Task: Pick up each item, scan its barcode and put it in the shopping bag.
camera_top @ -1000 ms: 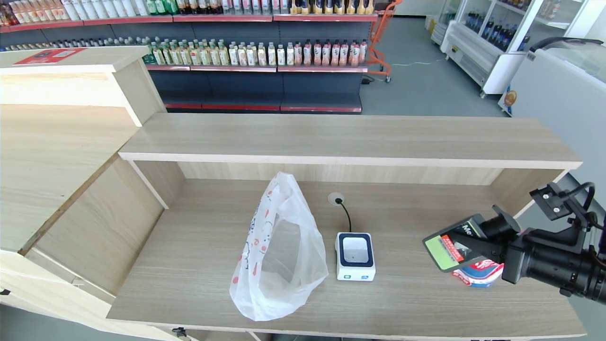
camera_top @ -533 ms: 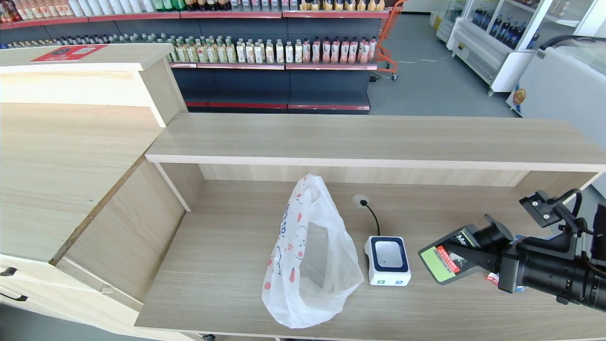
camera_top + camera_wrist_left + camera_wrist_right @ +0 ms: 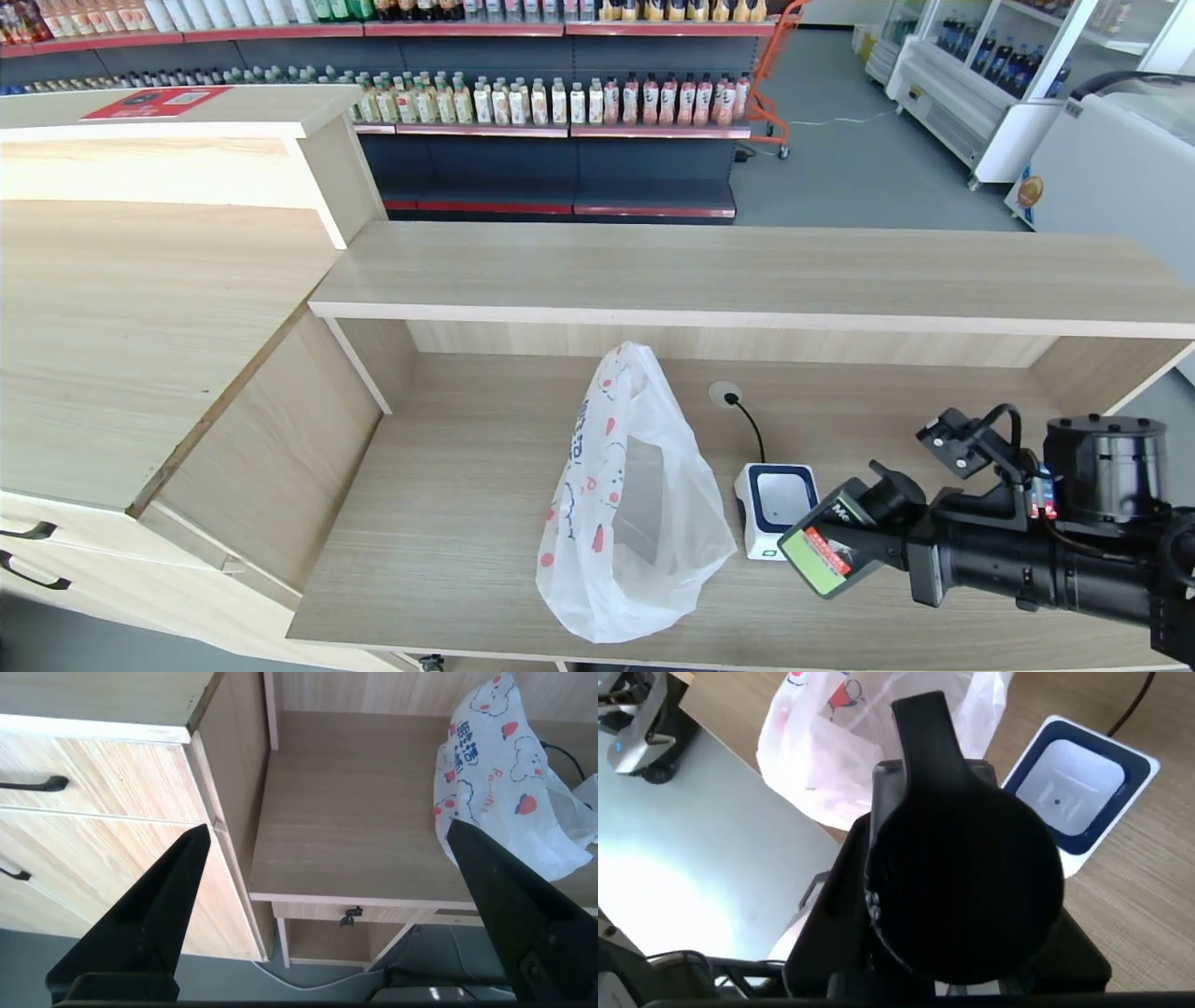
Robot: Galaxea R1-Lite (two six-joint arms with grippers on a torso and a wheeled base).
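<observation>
Black packet (image 3: pixel 820 563) with a green-and-red label is clamped in the right hand (image 3: pixel 843 546), just beside the scanner (image 3: pixel 775 499) on the bench (image 3: pixel 448 523); the left hand (image 3: pixel 325 835) is spread apart.

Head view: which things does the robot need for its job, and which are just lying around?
For the job:
- box held in the right gripper
- scanner
- shopping bag

Just lying about:
- drink shelves
- orange trolley
- red sign
- glass-door fridges
</observation>
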